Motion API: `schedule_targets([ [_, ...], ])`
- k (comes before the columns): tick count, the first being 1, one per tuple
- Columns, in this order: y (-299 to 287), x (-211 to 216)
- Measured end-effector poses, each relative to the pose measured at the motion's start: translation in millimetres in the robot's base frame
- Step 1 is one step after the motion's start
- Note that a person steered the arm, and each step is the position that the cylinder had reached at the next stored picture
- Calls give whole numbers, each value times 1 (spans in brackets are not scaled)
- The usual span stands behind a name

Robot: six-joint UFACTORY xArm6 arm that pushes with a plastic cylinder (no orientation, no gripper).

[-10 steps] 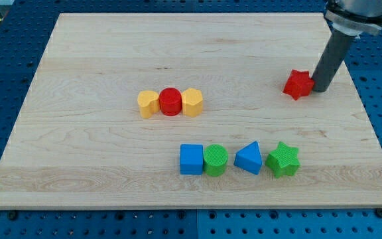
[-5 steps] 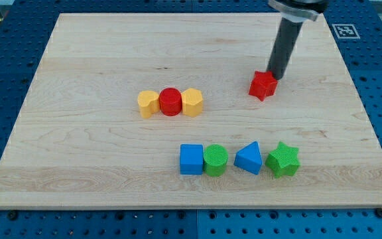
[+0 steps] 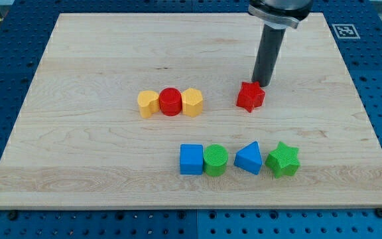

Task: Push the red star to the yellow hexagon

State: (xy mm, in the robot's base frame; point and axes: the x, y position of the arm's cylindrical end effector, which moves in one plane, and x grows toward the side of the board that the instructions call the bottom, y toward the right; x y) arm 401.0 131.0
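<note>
The red star [image 3: 251, 97] lies on the wooden board right of centre. My tip [image 3: 262, 83] stands just above and to the right of it, touching or nearly touching its upper right edge. The yellow hexagon [image 3: 192, 102] sits to the star's left, with a gap of board between them. It is the right end of a row, next to a red cylinder [image 3: 170, 101] and a yellow heart-like block [image 3: 148, 104].
Below the star a second row runs left to right: blue cube [image 3: 191, 159], green cylinder [image 3: 215, 160], blue triangle [image 3: 249, 158], green star [image 3: 283, 159]. The board's right edge [image 3: 360, 99] borders a blue perforated table.
My tip has moved left and slightly down across the board, pushing the red star leftward from near the right edge toward the yellow hexagon. The other blocks have not moved.
</note>
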Motion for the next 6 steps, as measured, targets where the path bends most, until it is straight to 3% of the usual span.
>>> schedule_targets([
  [2,14,19],
  [6,-42,39],
])
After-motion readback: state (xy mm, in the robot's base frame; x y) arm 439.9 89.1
